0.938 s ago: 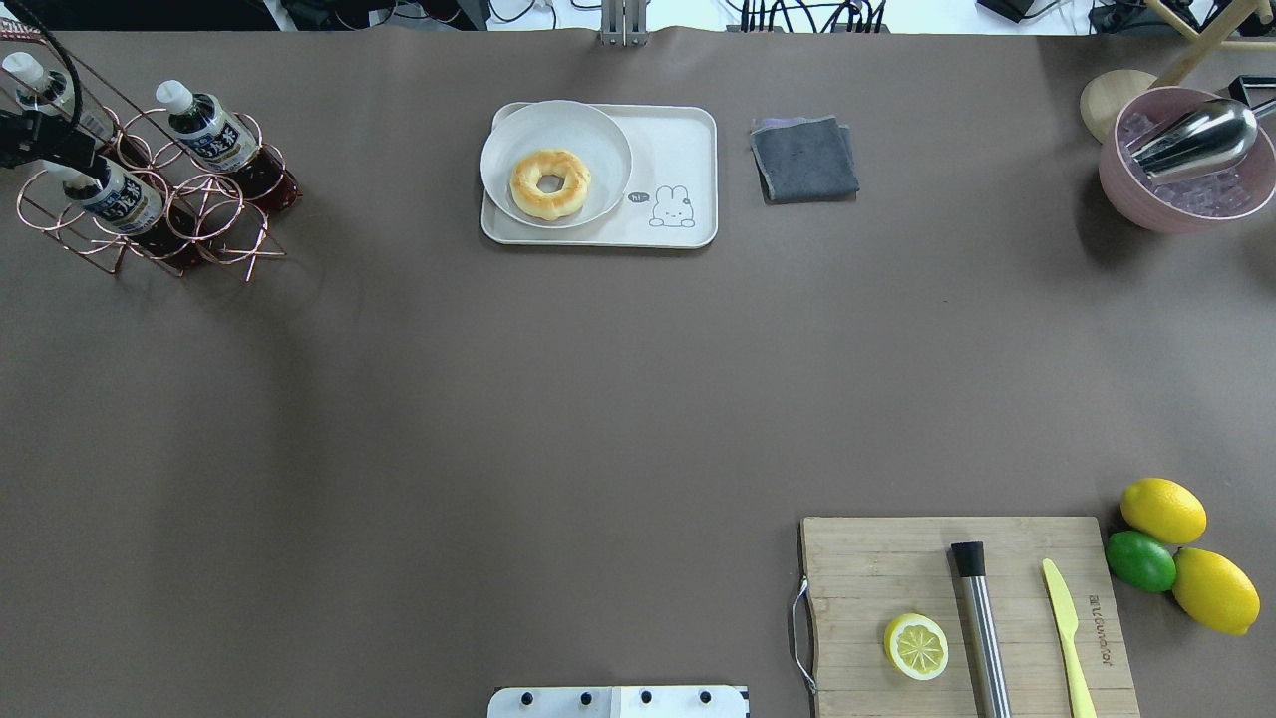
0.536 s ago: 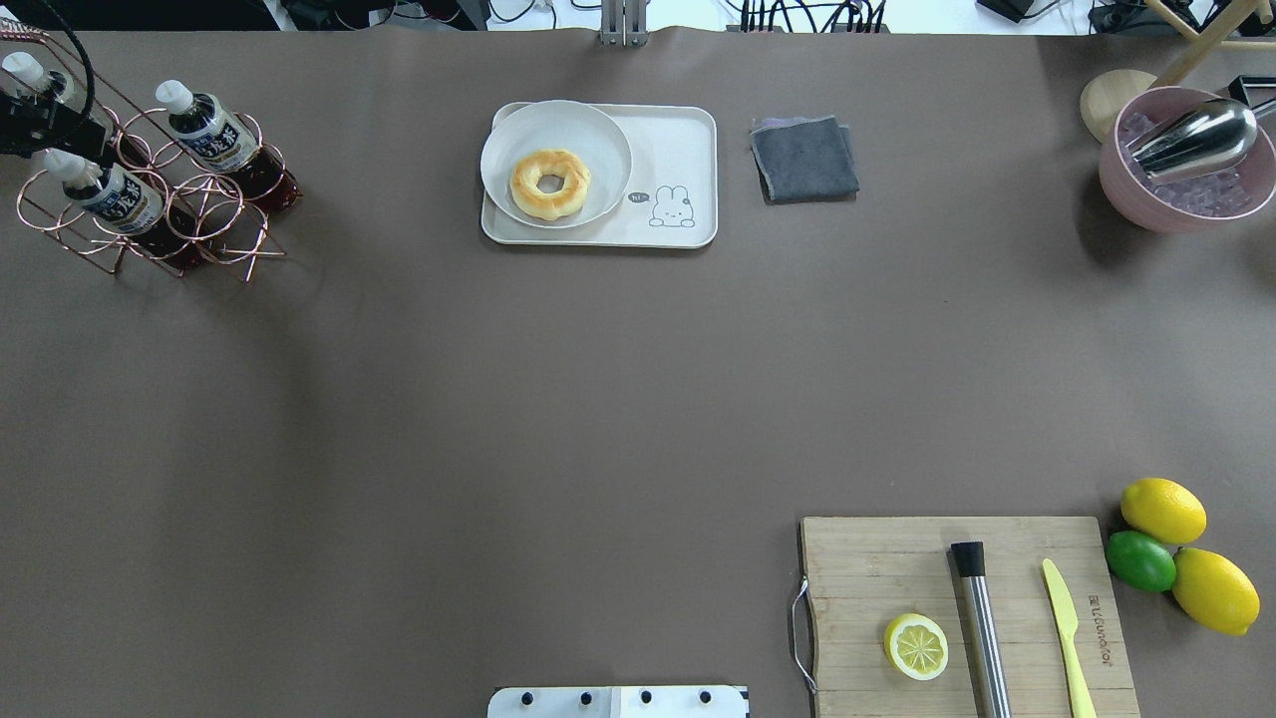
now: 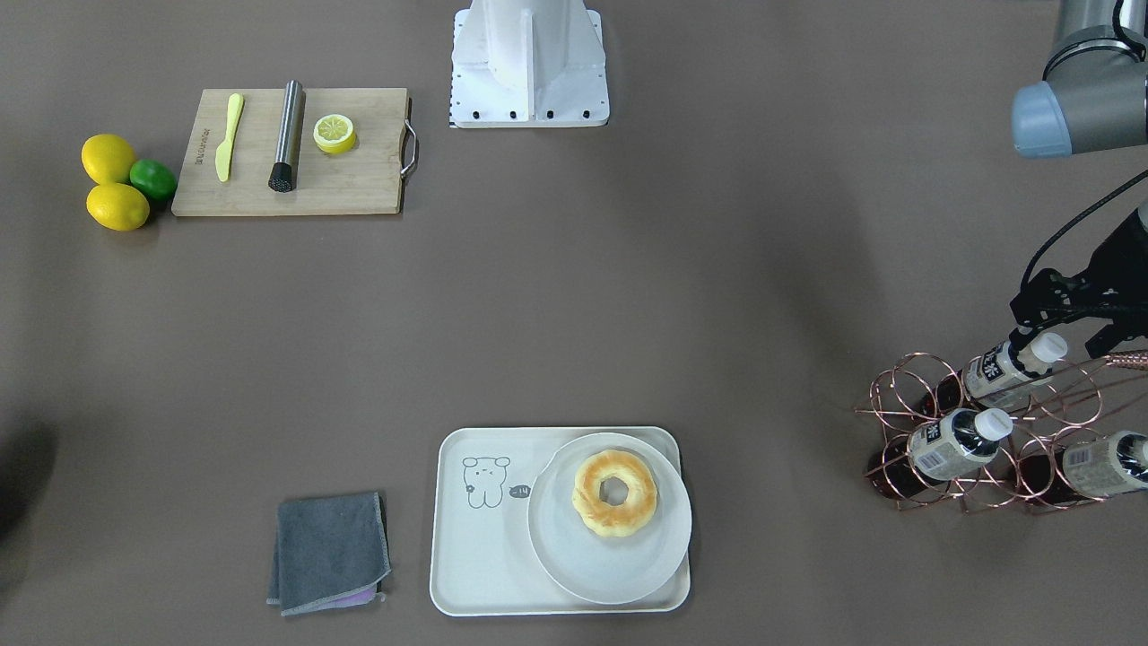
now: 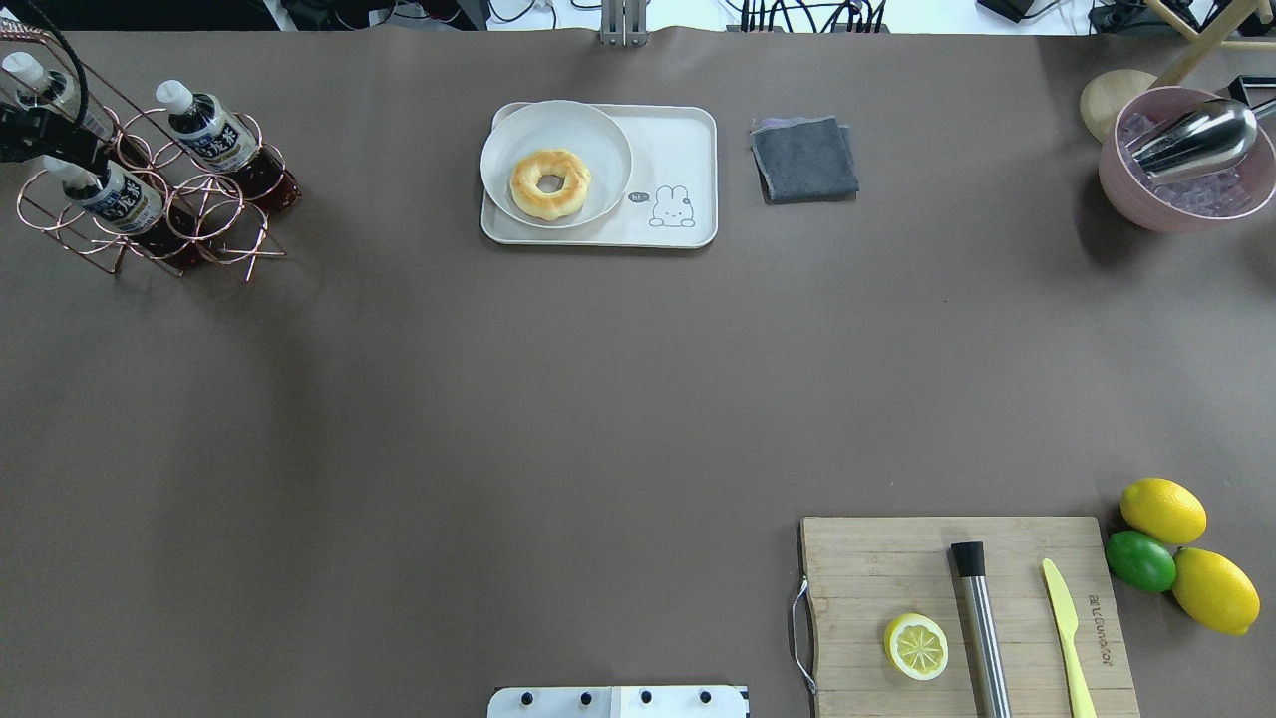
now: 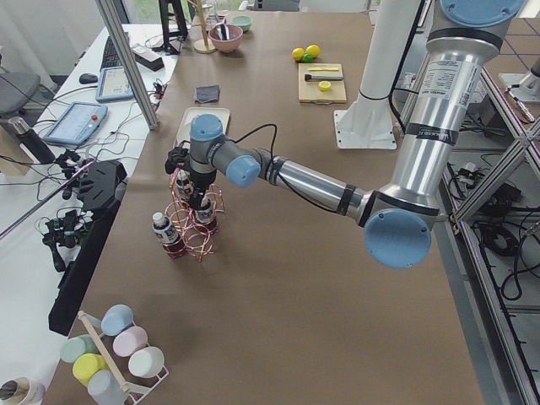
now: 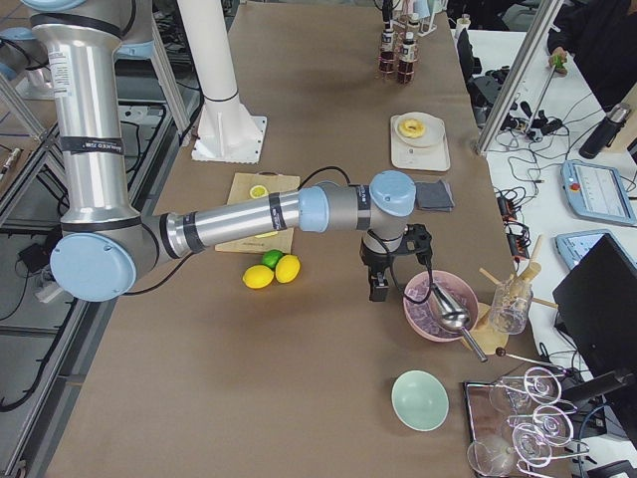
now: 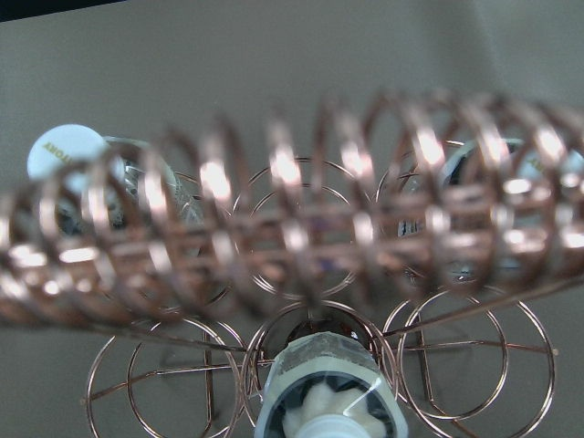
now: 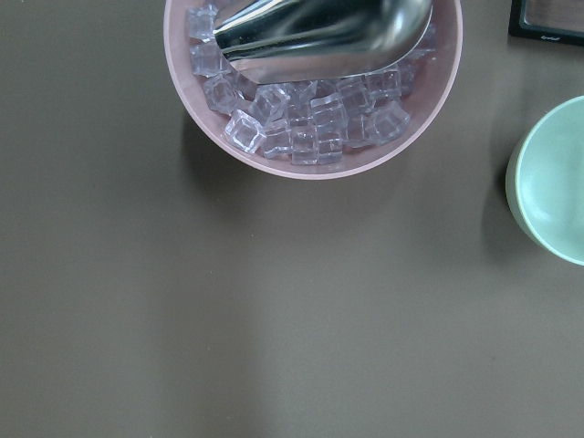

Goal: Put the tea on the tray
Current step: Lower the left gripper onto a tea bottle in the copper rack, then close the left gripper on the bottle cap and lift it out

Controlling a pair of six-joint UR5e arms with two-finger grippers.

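Observation:
Three tea bottles lie in a copper wire rack (image 4: 214, 234) at the far left. One tea (image 4: 118, 199) lies nearest me in the rack, and also shows in the front-facing view (image 3: 995, 370). My left gripper (image 3: 1064, 328) hovers over its white cap (image 3: 1047, 344), jaws apart on either side, holding nothing. The left wrist view shows that cap (image 7: 327, 415) just below the rack's handle. The cream tray (image 4: 683, 140) with the cartoon stands at the table's far middle. My right gripper (image 6: 377, 289) shows only in the right side view, open and empty.
A white plate (image 4: 598, 135) with a donut (image 4: 549, 184) covers the tray's left half. A grey cloth (image 4: 803, 158) lies right of the tray. A pink bowl of ice (image 4: 1121, 184) with a scoop stands far right. The cutting board (image 4: 867, 568), lemons and lime are near right.
My left gripper shifted a little away from me over the rack, then came part of the way back toward the cap. The bottles and the tray have not moved.

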